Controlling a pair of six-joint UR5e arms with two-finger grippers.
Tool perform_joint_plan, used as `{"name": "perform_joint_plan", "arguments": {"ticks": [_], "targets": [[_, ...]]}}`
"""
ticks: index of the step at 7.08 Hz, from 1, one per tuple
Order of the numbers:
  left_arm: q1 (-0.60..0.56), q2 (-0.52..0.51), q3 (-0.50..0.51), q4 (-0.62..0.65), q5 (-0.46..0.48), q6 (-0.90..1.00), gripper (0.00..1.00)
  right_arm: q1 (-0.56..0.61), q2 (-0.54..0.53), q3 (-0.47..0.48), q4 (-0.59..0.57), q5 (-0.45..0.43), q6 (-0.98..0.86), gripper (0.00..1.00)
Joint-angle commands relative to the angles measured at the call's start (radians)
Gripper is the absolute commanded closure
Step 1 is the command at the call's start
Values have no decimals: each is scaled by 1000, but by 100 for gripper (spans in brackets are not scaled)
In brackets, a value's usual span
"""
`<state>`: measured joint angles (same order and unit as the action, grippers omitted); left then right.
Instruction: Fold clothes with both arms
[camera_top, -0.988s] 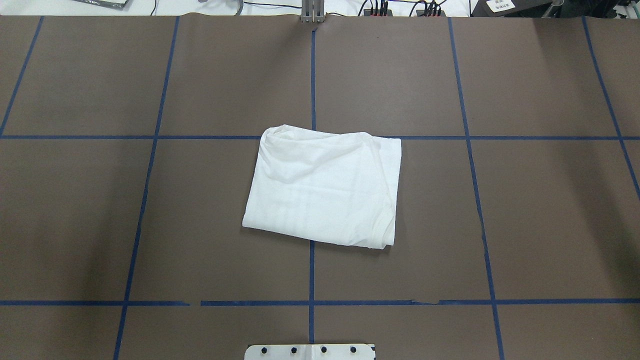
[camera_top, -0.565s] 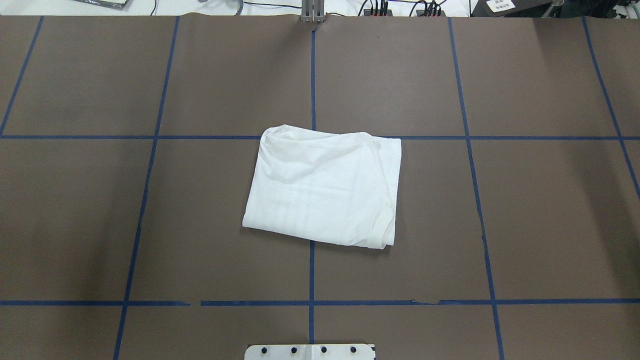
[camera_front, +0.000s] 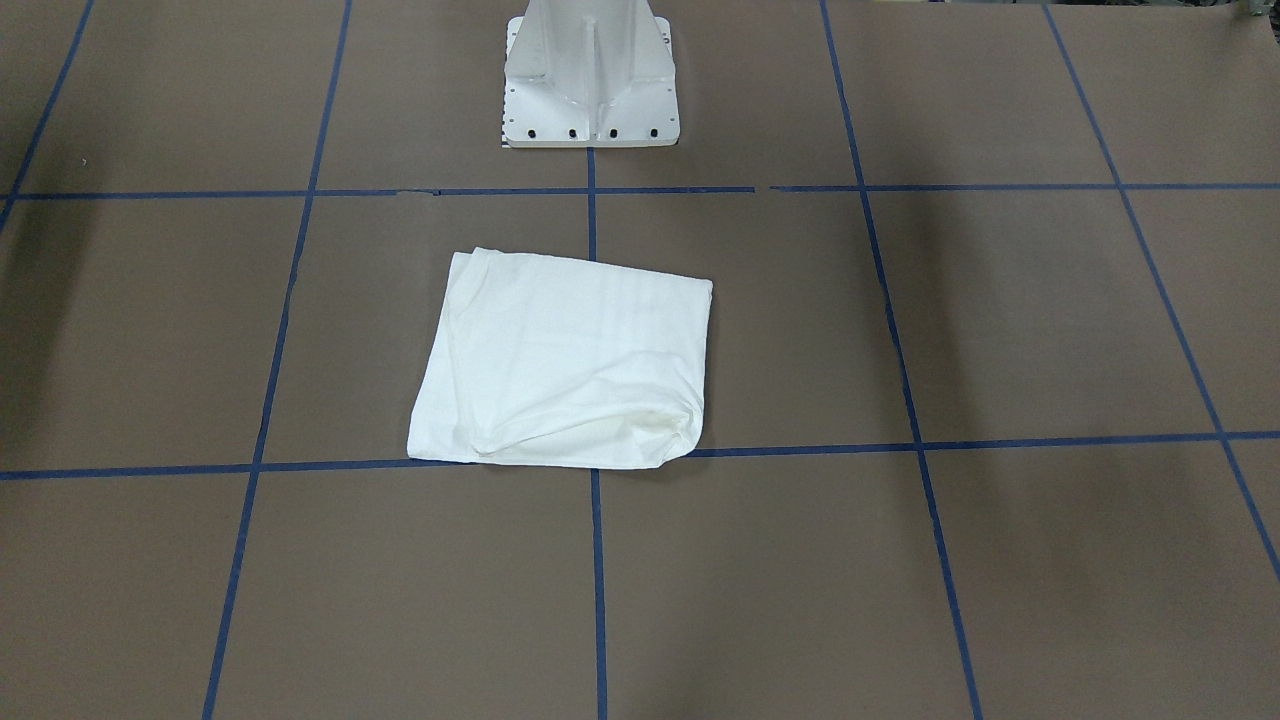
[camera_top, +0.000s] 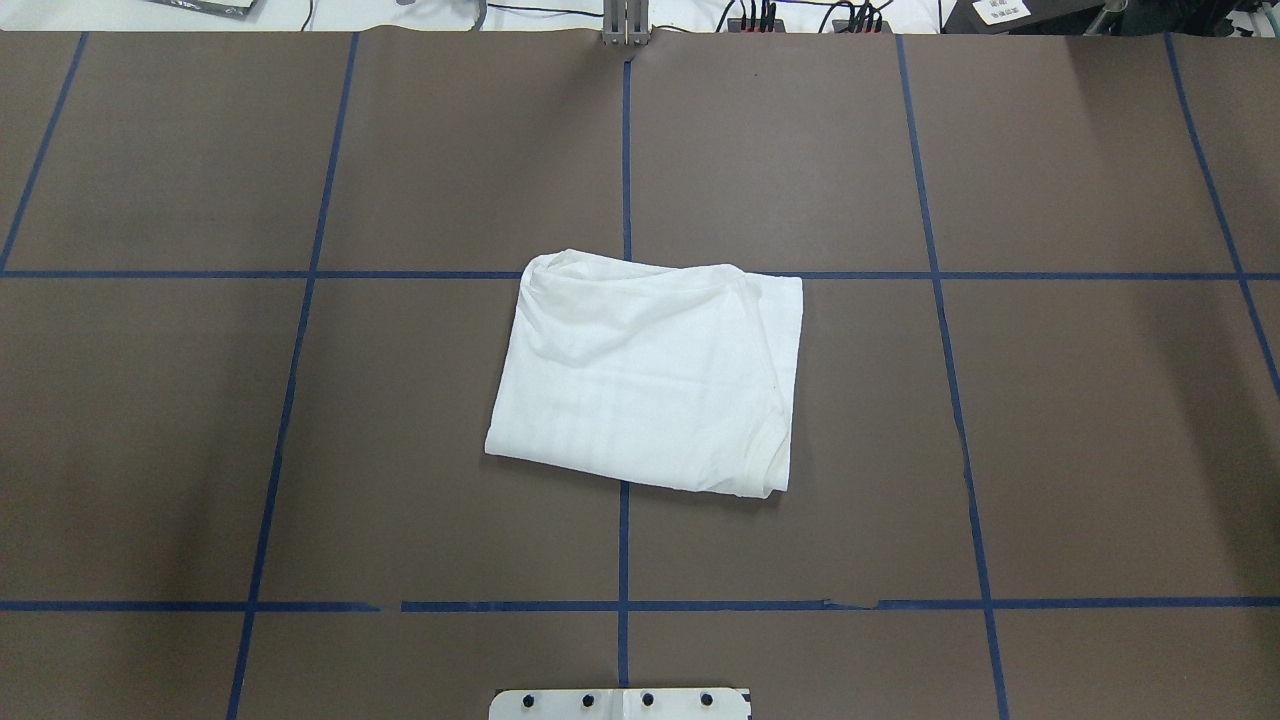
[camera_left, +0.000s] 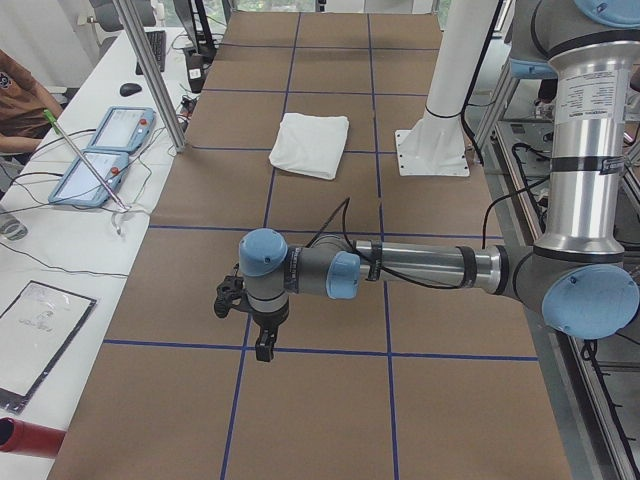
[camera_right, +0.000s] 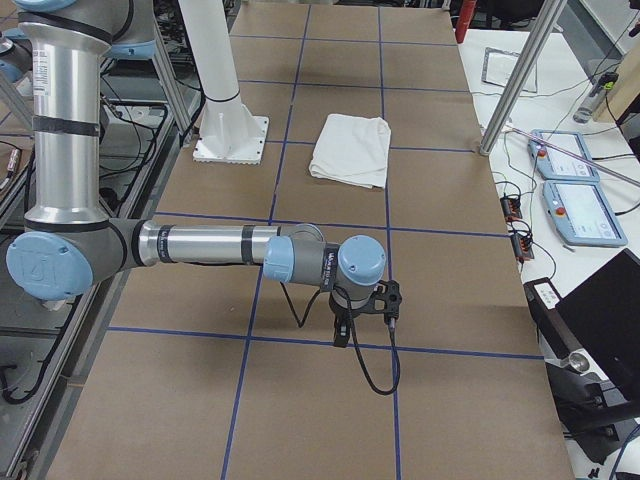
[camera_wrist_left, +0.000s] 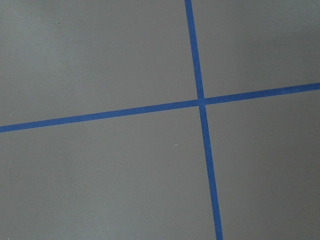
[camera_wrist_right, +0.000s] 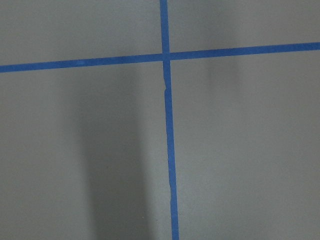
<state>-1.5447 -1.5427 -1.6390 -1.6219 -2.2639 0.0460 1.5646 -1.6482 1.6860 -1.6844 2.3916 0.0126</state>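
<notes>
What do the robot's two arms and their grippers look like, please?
Both the left arm and the right arm are silver tubes with grey joints and round light-blue caps. Each ends in a small black gripper, the left gripper and the right gripper, with a thin black cable looping loosely near the wrist.

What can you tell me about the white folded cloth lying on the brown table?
The white folded shirt looks like soft cotton, a compact, slightly skewed rectangle of several layers, no print showing. Seen from overhead, its far-left corner is puffed and creased; a curved seam, perhaps the collar, shows near-right. It lies flat on the brown table cover, across a blue tape line. Nothing else touches it.
</notes>
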Motion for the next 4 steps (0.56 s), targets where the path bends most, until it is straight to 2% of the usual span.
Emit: {"name": "perform_joint_plan", "arguments": {"ticks": [1, 2, 4], "targets": [[0, 0, 5, 0, -3, -15, 0, 0, 2, 4, 8, -11, 9, 0], [0, 0, 11, 0, -38, -49, 0, 0, 5, 8, 9, -11, 12, 0], [2, -2, 7, -7, -45, -117, 0, 0, 11, 8, 9, -11, 12, 0]]}}
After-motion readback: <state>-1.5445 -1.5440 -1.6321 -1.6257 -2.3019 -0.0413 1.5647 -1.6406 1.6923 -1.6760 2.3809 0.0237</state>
